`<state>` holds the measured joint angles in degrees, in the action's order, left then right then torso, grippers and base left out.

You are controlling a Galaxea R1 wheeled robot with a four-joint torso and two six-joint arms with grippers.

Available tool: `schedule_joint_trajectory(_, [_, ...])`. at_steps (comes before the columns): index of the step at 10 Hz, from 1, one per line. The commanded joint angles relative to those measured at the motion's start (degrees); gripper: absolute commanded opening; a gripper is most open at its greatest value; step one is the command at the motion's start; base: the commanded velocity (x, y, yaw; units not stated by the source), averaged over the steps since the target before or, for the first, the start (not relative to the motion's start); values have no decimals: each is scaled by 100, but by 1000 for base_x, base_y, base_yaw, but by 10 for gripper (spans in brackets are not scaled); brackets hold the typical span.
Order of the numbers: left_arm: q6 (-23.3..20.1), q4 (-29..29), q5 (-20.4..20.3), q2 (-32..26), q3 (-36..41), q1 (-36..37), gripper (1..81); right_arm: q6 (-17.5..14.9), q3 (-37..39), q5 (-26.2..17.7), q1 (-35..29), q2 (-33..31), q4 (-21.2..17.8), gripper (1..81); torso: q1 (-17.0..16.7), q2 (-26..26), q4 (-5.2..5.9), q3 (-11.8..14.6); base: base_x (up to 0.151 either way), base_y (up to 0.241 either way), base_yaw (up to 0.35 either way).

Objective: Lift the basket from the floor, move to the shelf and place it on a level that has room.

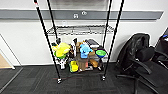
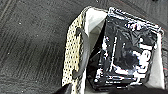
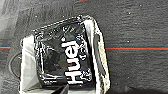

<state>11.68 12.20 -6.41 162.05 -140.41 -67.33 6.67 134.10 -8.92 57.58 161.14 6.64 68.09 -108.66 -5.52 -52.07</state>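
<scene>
At the left of the head view a strip of tan wood shows beside the white wall, and the floor [image 1: 32,80] of dark grey carpet runs across the lower frame. In the centre stands the shelf [image 1: 47,37], its black posts rising out of the top of the frame. Its grey wire level [image 1: 80,30] in the upper middle looks bare, while the tier below is crowded with colourful toys [image 1: 61,50]. At the right edge sits a black office chair [image 1: 142,62].

In the left wrist view the basket [image 2: 73,50] fills the right half of the frame, its woven side and dark handle toward the middle, a black-and-white packet [image 2: 125,52] inside it and carpet beneath and to the left. In the right wrist view the same basket [image 3: 101,57] lies centre-left over the carpet, with the packet [image 3: 62,60] marked "Huel" inside and a thin red line [image 3: 135,48] crossing the floor at right.

Both arms' fingers are apart, not clamped on the basket; the basket rests on the floor.

Judging by this, the robot faces the shelf with the basket close below its arms, so approach seems to be in hand. The next move would call for raising the basket level up to the bare tier and passing it between the front posts without tipping.
</scene>
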Motion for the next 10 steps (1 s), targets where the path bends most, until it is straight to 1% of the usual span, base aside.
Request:
schedule_joint_trajectory(1, [-8,37,307,-67,22,453,811,-8,106,-274,-672,70,56,811,369,-573,0,0,0,0,0])
schedule_joint_trajectory(2, [-8,37,307,-67,22,479,811,-8,116,-399,-742,79,22,811,490,-759,0,-120,0,0,0])
schedule_joint_trajectory(4, [-8,37,307,-67,31,532,811,-8,98,-435,-821,97,12,811,691,-1078,0,-201,0,0,0])
schedule_joint_trajectory(9, [-8,28,316,-67,49,575,811,1,116,-435,-997,237,30,811,1320,-2076,0,-210,0,0,0])
schedule_joint_trajectory(10, [-8,37,412,-76,49,575,811,1,116,-435,-1023,273,12,811,1462,-2295,0,-614,0,0,0])
